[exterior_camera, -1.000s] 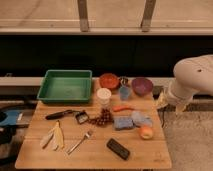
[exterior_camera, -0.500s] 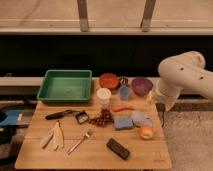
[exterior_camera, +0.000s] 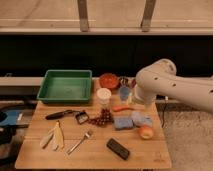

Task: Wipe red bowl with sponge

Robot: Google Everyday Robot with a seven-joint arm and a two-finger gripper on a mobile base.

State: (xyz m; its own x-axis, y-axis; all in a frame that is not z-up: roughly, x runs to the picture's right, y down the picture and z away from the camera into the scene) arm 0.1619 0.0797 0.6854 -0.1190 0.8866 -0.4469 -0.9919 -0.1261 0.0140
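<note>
Honestly, my tool is released and in view at the end of the white arm (exterior_camera: 150,85) near the blue cup (exterior_camera: 124,92). The sponge (exterior_camera: 123,123) lies just beside the grey cloth (exterior_camera: 141,119), in front of the red bowl (exterior_camera: 108,80), so I risk grasping the cloth.

table (exterior_camera: 95,156) rundown: tray (exterior_camera: 66,86) back left | bowl (exterior_camera: 108,80) just right of it, tub (exterior_camera: 104,95) right in front of the bowl | sponge (exterior_camera: 123,123) front-right of centre, cloth (exterior_camera: 141,119) just right of it, fruit (exterior_camera: 146,132) in front of the cloth | block (exterior_camera: 118,148) near the front edge | gripper (exterior_camera: 133,100) over the back right, beside the cup (exterior_camera: 124,92)
</note>
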